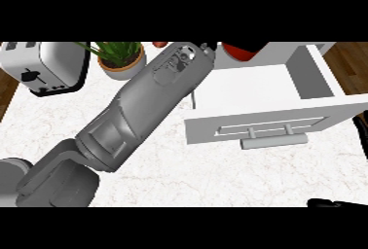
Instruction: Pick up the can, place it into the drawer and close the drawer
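Observation:
The white drawer (316,73) stands pulled open at the right, its front panel and bar handle (273,141) facing me. The red can (241,52) shows at the drawer's far left corner, cut by the view's top edge, and a dark shape lies against its upper right side. My left forearm (144,107) runs from the lower left up to the wrist (191,51), right beside the can. Past the wrist the left hand is mostly out of view. Only a black sliver of my right hand (334,203) shows at the bottom right edge.
A silver toaster (43,65) stands at the back left with a potted plant (122,61) next to it. A small red thing (159,44) peeks in at the top edge left of the wrist. Wooden floor (352,63) lies beyond the counter's right side.

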`<state>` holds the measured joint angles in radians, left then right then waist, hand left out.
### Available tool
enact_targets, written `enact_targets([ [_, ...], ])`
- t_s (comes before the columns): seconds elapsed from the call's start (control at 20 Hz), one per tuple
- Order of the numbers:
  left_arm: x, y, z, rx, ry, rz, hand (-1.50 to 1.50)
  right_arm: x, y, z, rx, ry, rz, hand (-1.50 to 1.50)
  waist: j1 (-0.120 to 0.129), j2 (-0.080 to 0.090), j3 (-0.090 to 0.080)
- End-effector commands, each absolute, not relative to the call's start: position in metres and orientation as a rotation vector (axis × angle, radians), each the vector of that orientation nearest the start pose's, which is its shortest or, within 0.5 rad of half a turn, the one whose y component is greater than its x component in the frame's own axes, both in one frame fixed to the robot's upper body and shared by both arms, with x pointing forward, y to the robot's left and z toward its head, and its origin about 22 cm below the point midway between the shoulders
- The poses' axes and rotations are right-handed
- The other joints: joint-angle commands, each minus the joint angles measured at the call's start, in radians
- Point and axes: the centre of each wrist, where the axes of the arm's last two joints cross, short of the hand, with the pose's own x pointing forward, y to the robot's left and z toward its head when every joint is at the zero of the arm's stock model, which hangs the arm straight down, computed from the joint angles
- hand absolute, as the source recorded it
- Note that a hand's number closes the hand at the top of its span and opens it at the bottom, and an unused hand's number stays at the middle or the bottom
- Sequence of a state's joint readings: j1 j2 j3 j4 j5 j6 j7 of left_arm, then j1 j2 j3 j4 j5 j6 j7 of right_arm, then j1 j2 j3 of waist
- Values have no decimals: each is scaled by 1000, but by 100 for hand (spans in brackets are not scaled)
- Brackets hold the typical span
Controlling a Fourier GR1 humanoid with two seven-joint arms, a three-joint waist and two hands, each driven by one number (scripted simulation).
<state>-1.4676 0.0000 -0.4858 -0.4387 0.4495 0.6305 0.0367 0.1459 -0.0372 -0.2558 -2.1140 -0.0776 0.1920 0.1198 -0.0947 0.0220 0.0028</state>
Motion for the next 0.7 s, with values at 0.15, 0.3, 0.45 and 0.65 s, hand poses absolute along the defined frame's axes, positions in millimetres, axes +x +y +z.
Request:
enact_targets([
  [0.15,431,-2,167,234,-1787,-300,150,181,-308,106,-158,-1864,12,-150,-12,7,0],
  [0.3,427,-12,179,272,-1805,-309,150,192,-294,115,-139,-1874,30,-150,-32,10,0],
  [0.45,430,-12,184,298,-1782,-316,-150,191,-295,105,-159,-1874,21,-150,-15,5,0],
  [0.65,427,-4,157,335,-1774,-249,-150,191,-290,117,-134,-1882,47,-150,-37,10,0],
])
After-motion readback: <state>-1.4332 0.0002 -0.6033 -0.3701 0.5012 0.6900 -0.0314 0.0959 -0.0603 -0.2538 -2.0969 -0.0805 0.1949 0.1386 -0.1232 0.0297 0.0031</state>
